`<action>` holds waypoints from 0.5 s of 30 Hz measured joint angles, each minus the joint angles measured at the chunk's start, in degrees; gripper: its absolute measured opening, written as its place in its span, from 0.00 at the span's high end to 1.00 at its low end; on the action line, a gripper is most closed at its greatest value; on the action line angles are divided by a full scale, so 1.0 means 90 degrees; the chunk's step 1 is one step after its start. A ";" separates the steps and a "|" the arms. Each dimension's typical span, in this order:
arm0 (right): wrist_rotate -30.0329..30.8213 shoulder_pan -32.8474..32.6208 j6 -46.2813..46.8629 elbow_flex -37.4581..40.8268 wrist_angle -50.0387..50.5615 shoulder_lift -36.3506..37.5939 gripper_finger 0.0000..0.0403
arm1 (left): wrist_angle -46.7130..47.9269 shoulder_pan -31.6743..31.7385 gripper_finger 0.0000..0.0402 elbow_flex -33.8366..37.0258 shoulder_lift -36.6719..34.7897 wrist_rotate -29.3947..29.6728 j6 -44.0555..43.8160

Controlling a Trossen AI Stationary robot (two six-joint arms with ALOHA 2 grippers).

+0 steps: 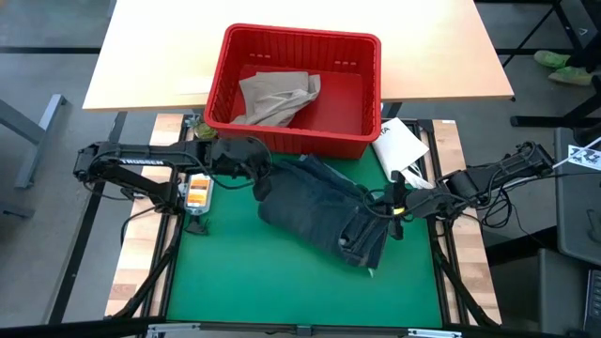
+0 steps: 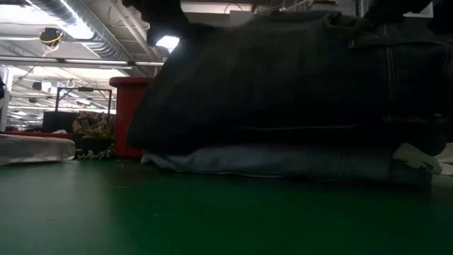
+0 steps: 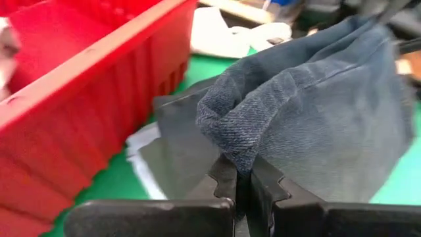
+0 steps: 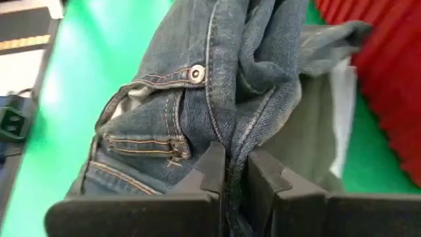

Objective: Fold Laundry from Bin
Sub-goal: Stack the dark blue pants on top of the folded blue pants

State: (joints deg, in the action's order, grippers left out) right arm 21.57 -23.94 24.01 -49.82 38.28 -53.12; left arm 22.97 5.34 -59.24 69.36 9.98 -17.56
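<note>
Near edge of the green mat [image 1: 235, 272] is bare. Mid-mat lie the dark blue denim jeans [image 1: 319, 211], bunched, running from just in front of the bin toward the near right, waistband end w/ metal button [image 4: 195, 73] by the right arm. Low view: jeans lifted in a dark hump over a paler denim layer flat on the mat.

Left gripper [image 3: 242, 181] at the jeans' left end, jaws closed tight on a pinched fold of denim, no gap showing. Right gripper [image 4: 237, 174] at the jeans' right end, jaws closed on a fabric fold near the waistband, only cloth thickness betw them.

White flat packet [image 1: 399, 145] on the right, just beside the bin's near right corner, partly off the mat.

Farther: red bin [image 1: 371, 94] on the tabletop at the mat's far edge, touching or nearly touching the jeans. Inside, at its left half, tan khaki trousers [image 1: 277, 96] crumpled; right half shows bare red floor
</note>
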 joint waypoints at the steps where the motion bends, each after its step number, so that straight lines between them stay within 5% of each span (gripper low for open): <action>1: 0.0081 0.0000 -0.0001 0.0000 0.0049 0.0000 0.92 | -0.0012 -0.0002 0.99 0.0000 0.0108 0.0128 0.0001; 15: 0.1004 0.0000 0.0003 0.0000 0.1251 -0.0653 0.92 | -0.0640 0.0216 0.99 -0.0002 0.1738 0.1430 0.0877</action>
State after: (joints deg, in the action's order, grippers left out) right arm 30.61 -23.94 24.03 -49.82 49.54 -59.00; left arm 17.21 7.29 -59.27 85.00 22.85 -9.67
